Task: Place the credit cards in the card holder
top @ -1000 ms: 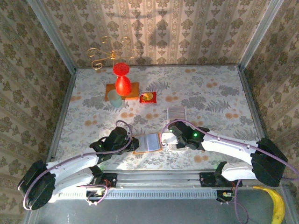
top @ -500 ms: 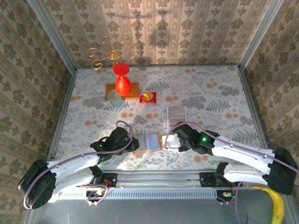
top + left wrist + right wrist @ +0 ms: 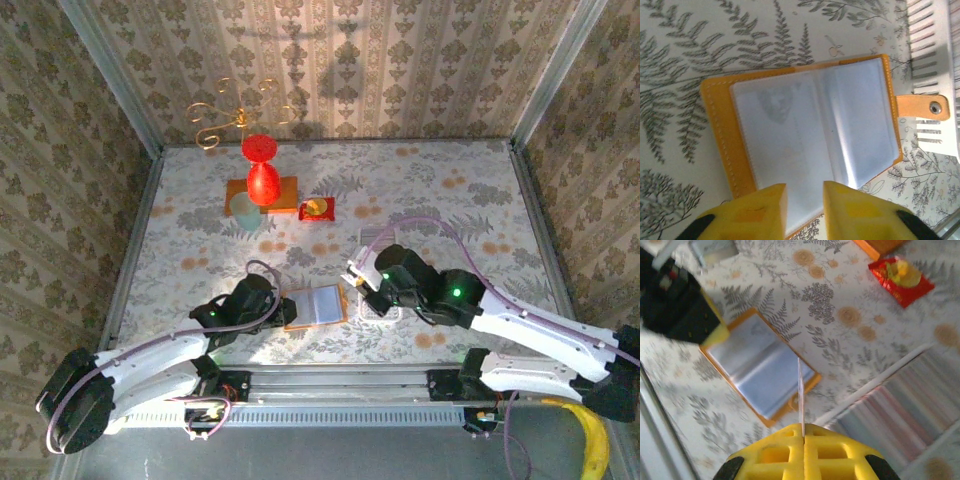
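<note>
Near the front edge of the table (image 3: 450,200), between the two arms: card holder (image 3: 316,305), orange, laid open and flat with its clear plastic sleeves uppermost. A snap tab (image 3: 922,106) is extended from one side. Whether any card is lodged in the sleeves cannot be told; only a faint shape is seen behind one leaf in the left wrist view.

Left gripper (image 3: 804,192): positioned over the holder's edge, fingers parted by a narrow gap through which the sleeve is seen. Nothing is gripped.

Right gripper (image 3: 803,432): fingers closed tight on one credit card (image 3: 800,390), which is held upright and edge-on to its camera, above the table and just beside the holder.

White slotted rack (image 3: 875,383): placed just beside the holder, partly beneath the right arm. A row of cards (image 3: 910,400) is stood on edge in its slots.

Far side of the table: red vase (image 3: 262,172) set on an orange tray (image 3: 287,195); small red packet (image 3: 318,208) laid just beside the tray, well apart from the holder.
</note>
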Available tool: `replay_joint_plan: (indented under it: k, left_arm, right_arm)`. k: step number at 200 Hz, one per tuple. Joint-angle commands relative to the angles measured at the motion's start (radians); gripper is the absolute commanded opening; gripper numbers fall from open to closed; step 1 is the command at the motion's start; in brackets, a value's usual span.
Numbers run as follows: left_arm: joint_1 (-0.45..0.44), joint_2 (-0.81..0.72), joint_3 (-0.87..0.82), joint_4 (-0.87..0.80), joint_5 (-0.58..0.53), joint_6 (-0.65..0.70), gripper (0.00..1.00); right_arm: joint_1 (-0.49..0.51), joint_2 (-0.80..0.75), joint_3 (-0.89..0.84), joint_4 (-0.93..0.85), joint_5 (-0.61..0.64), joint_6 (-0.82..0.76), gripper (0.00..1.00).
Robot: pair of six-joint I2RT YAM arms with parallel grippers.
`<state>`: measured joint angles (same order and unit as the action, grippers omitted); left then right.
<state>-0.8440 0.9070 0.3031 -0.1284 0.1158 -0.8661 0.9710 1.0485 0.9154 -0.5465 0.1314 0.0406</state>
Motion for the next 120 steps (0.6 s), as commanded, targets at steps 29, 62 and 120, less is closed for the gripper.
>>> replay_joint_plan:
  k: [29,62,120]
  left_arm:
    - [-0.005,-0.058,0.01,-0.081,-0.034,-0.01,0.33]
    - [-0.004,-0.04,0.004,-0.08,-0.037,-0.019,0.33]
    - [-0.005,0.012,-0.011,-0.081,-0.058,-0.028,0.21]
  right_arm:
    - [-0.003,0.08,-0.054,0.262,-0.113,0.64,0.0]
    - [-0.002,0.212,-0.074,0.367,-0.154,0.78,0.0]
    - [0.003,0.374,-0.107,0.485,-0.124,0.865,0.0]
